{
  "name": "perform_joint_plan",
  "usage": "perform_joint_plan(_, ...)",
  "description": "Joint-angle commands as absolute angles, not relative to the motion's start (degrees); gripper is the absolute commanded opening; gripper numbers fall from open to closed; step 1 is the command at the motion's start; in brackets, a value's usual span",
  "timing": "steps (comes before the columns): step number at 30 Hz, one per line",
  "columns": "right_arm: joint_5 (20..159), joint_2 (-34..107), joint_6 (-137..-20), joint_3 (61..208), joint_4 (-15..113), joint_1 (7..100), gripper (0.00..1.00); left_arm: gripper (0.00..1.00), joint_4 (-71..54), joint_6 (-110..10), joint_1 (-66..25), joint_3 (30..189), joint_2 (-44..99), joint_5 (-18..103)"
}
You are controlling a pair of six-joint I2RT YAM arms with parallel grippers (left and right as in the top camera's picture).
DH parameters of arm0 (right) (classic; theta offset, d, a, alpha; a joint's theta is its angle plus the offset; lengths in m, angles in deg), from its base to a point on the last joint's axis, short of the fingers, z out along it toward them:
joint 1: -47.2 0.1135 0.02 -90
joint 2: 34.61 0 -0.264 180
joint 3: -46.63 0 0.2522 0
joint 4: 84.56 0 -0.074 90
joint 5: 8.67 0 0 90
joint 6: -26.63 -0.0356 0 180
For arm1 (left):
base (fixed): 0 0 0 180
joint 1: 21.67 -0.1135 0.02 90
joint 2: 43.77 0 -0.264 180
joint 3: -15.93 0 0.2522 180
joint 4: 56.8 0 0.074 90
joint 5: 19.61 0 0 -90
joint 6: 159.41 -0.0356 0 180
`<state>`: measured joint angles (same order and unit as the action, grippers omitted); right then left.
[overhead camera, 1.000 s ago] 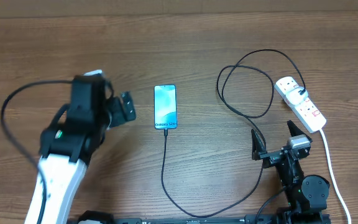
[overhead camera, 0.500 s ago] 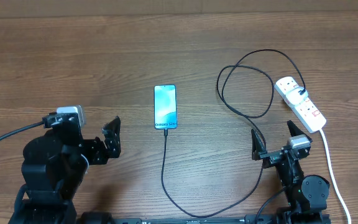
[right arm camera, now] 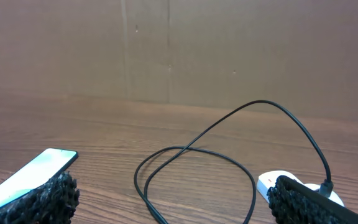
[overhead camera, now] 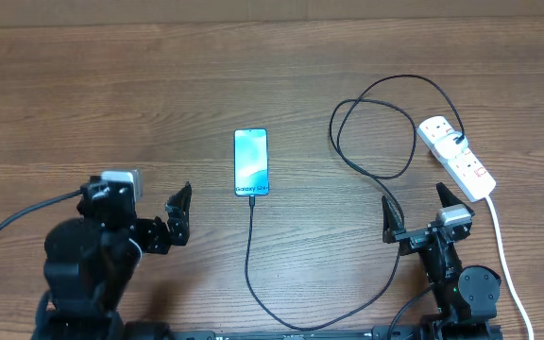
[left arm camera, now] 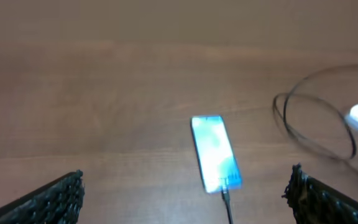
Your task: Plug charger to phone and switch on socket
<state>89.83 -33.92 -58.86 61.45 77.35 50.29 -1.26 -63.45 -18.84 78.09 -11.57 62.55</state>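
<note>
Your left end effector (left arm camera: pixel 185 177) sits down-left of the phone (overhead camera: pixel 251 161), its fingers spread wide and gripping nothing. The phone lies flat, screen lit blue, with the charger (overhead camera: pixel 249 255) meeting its near edge. The black cable runs down from the phone, curves right, then loops up to the phone's right. Your right end effector (overhead camera: pixel 414 196), down-right of the phone, is also wide open and empty, with the cable passing just beside one finger. The socket (overhead camera: pixel 456 156) lies far right of the phone, the black plug seated in it. The bench (overhead camera: pixel 83 85) is brown wood grain, and a plain brown wall (right arm camera: pixel 166 50) rises beyond the phone.
</note>
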Motion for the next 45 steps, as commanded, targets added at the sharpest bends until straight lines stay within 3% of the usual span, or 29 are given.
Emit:
perform_joint_plan(1,89.1,-34.4,-59.0,60.8,77.5,50.5,1.00,0.99,-7.9,-65.6,-19.5,73.3,-16.4,61.5)
perform_joint_plan(31,89.1,-34.4,-59.0,60.9,77.5,50.5,1.00,0.99,-40.1,-65.1,-23.6,41.8,-43.6,60.5)
perform_joint_plan(45,89.1,-34.4,-59.0,60.9,77.5,50.5,1.00,1.00,-60.7,-64.2,-23.6,30.5,-43.6,60.8)
